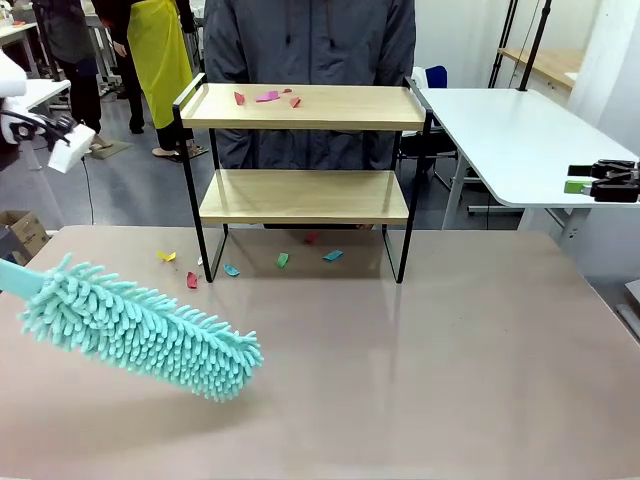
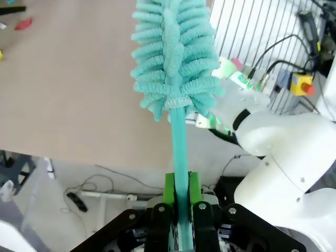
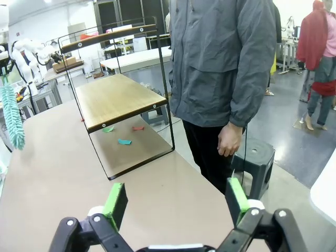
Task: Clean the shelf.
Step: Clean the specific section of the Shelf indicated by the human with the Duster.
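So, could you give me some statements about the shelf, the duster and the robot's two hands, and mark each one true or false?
1. The left hand is shut on the handle of the teal duster. True.
2. The top board of the shelf has no litter on it. False: pink and red scraps lie on it.
3. The duster head is touching the shelf. False: it hangs over the table, apart from the shelf, toward the robot's left.
4. The right hand is open and holds nothing. True.
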